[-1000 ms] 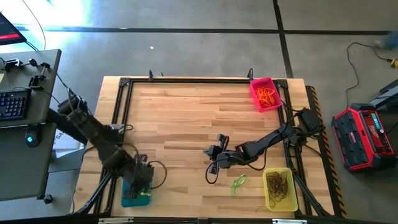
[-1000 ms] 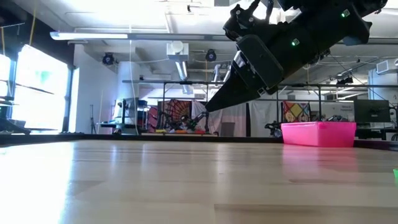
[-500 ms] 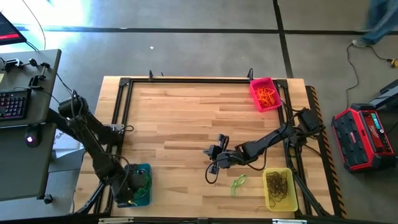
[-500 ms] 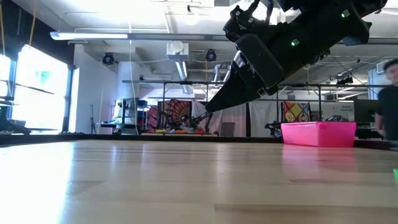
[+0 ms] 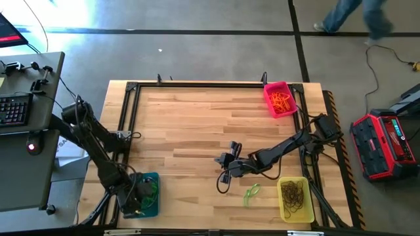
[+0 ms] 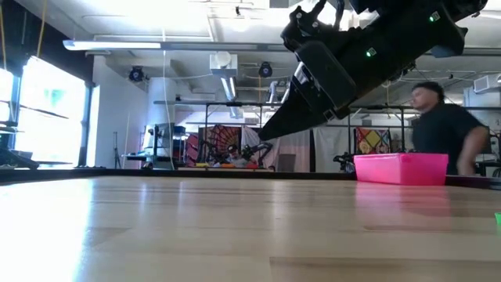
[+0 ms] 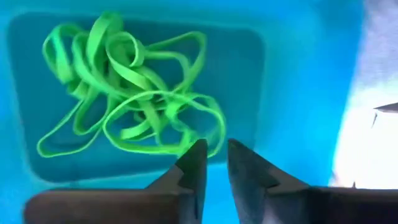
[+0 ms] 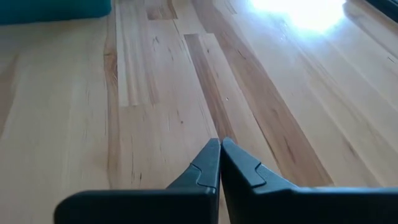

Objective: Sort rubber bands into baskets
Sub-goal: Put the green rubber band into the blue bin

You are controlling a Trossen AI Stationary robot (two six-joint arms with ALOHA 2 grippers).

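Green rubber bands [image 7: 127,102] in teal basket [image 7: 298,93] under slightly parted, empty left pincer [image 7: 216,163].

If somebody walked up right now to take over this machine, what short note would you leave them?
Left pincer: over the teal plastic basket, slightly parted, holding nothing.
Right pincer: shut, empty, above bare wooden table mid-table.
Done: green rubber bands lie tangled in the teal basket; orange bands in the pink-red basket; dark bands in the yellow basket.
Left: loose green bands lie on the table beside the yellow basket; they probably go to teal.
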